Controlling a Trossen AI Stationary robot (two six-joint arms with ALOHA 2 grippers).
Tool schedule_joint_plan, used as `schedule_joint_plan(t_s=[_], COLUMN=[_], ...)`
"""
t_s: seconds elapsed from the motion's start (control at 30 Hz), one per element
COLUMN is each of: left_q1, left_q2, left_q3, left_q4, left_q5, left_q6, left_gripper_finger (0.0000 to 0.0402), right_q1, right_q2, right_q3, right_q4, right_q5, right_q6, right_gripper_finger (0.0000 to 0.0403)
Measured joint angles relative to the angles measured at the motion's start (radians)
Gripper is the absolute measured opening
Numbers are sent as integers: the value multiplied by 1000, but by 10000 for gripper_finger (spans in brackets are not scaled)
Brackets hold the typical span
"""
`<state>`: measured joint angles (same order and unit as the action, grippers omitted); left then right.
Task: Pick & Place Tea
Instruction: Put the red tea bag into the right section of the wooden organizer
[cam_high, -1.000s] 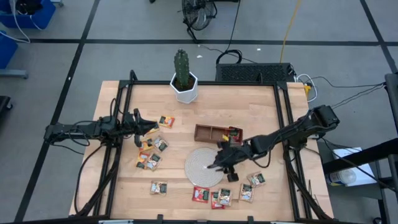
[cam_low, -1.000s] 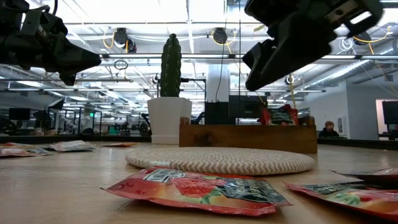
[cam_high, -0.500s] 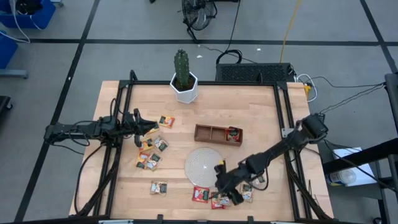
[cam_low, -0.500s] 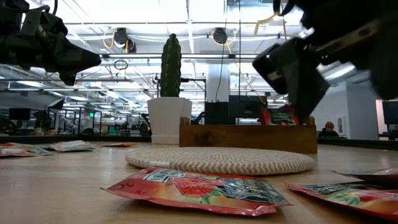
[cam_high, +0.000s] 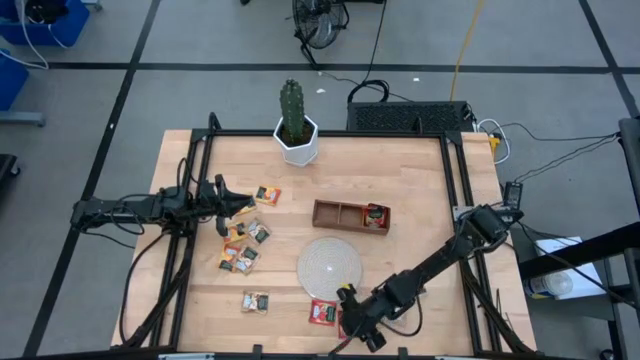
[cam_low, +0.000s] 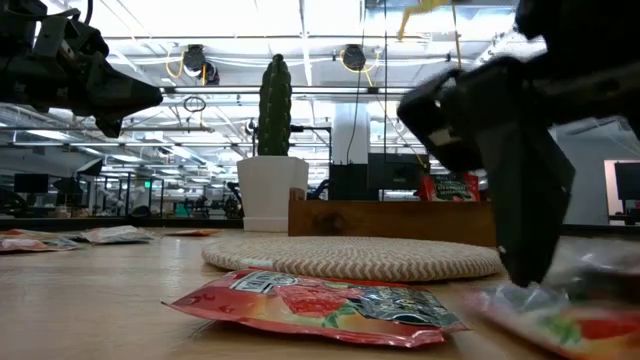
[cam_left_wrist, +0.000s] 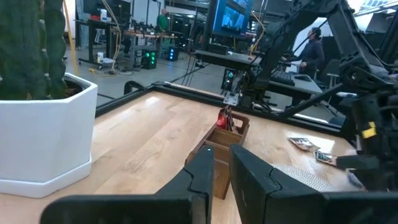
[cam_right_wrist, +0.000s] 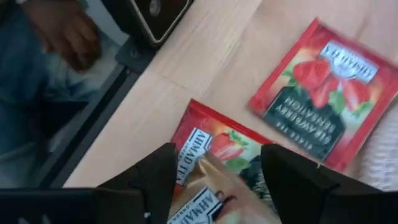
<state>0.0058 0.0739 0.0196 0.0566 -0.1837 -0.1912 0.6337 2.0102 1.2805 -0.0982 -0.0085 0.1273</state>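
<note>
Small flat tea sachets lie on the wooden table. One cluster (cam_high: 245, 240) is at the left, and a red one (cam_high: 322, 312) lies near the front edge. One more sachet stands in the brown tray's right compartment (cam_high: 375, 215). My right gripper (cam_high: 352, 322) is open and slants down over the front sachets. In the right wrist view its fingers stand on either side of a red sachet (cam_right_wrist: 211, 152) that overlaps a paler one. A strawberry sachet (cam_right_wrist: 323, 93) lies beside them. My left gripper (cam_high: 247, 205) waits at the table's left, shut and level, with nothing in it. My right gripper has a fingertip (cam_low: 520, 275) down at the level of the front sachets (cam_low: 560, 325). It touches them.
A round woven disc (cam_high: 330, 265) lies mid-table, just behind the front sachets. The three-compartment tray (cam_high: 345, 212) is behind it. A cactus in a white pot (cam_high: 297, 140) stands at the far edge. The table's front edge and black frame (cam_right_wrist: 121, 68) are close, with a person's hand (cam_right_wrist: 65, 31) beyond.
My right gripper has swung from above the disc, beside the tray, toward the table's near edge. It has sunk and tipped further down, ending low over the front sachets. The sachets under it have shifted.
</note>
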Motion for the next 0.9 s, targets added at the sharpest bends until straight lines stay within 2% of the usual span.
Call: schedule_joint_plan(t_s=[0.13, 0.3, 0.67, 0.9], left_q1=[0, 0, 0, 0], left_q2=[0, 0, 0, 0], left_q3=[0, 0, 0, 0], left_q4=[0, 5, -1, 0], left_q5=[0, 0, 0, 0], left_q6=[0, 0, 0, 0], left_gripper_finger=[51, 51, 51, 51], right_q1=[29, 36, 33, 33], right_q2=[18, 18, 29, 31], right_q3=[50, 50, 46, 44], right_q4=[-50, -164, -262, -293], right_q5=[80, 141, 135, 94], right_q6=[-20, 8, 139, 195], right_gripper_finger=[217, 218, 214, 178])
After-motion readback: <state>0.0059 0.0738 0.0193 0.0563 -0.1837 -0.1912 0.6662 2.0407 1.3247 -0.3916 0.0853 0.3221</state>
